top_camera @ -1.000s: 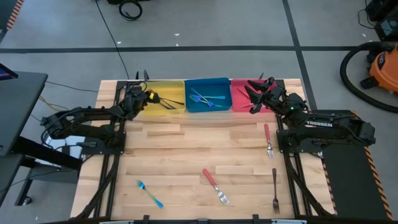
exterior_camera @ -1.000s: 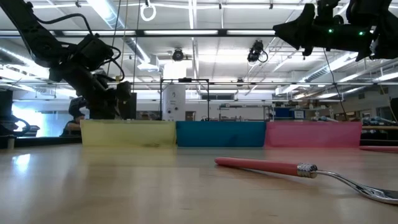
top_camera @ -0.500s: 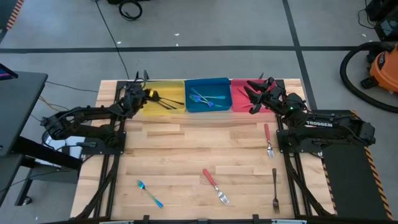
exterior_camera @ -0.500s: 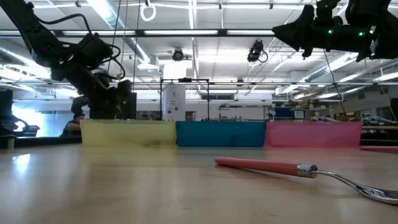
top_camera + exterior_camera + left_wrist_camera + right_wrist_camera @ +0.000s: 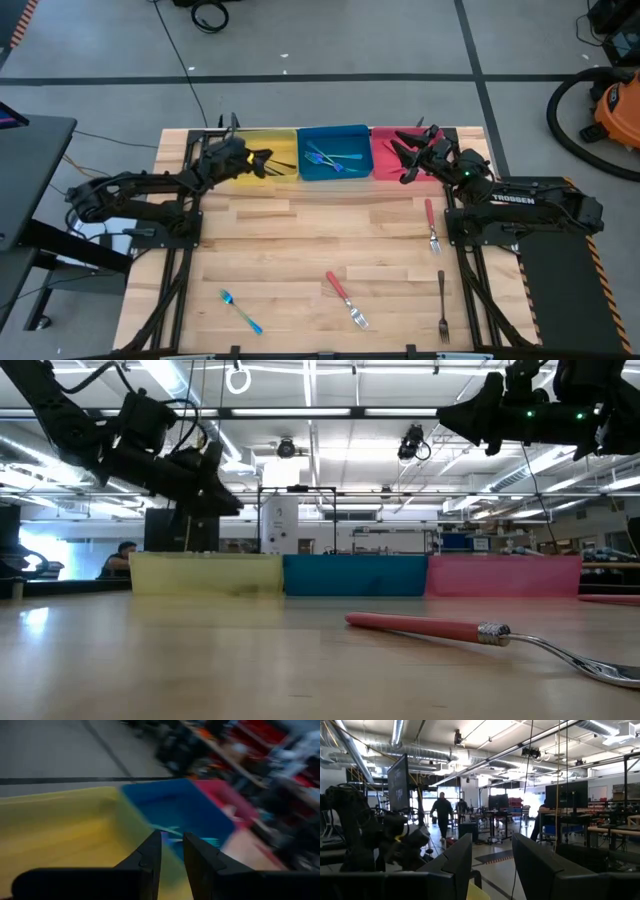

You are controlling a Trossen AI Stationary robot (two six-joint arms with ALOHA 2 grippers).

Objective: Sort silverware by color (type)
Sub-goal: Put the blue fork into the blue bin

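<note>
Along the far edge of the pale wooden-plank table (image 5: 300, 240) stand three plastic bins side by side: a yellow bin (image 5: 268, 170), a blue bin (image 5: 335, 155) and a pink bin (image 5: 390, 160). From above, dark forks (image 5: 280, 165) lie in the yellow bin and blue-handled forks (image 5: 330, 158) in the blue one; the table-level view shows only the bins' flat outer walls, nothing inside.

Over the yellow bin's near-left part hangs the left gripper (image 5: 262, 160), raised above the rim as the low view shows. Its wrist view has the two dark, wedge-shaped fingers (image 5: 150, 855) standing a narrow slit apart with nothing between them: released, empty. Past them lie the yellow floor and the blue bin's forks, blurred.

Over the pink bin's right side hangs the right gripper (image 5: 408, 160), high above the table. Its wrist view looks level into the room, fingers (image 5: 457, 860) clearly parted and bare; a person walks far off.

Loose silverware remains on the table: a red-handled fork (image 5: 431, 224) at the right, a dark all-metal fork (image 5: 442, 305) near the right corner, a red-handled fork (image 5: 345, 299) near the middle, and a blue-handled fork (image 5: 241, 312) near left. The low view shows the middle one's smooth round red handle and shiny metal neck.
</note>
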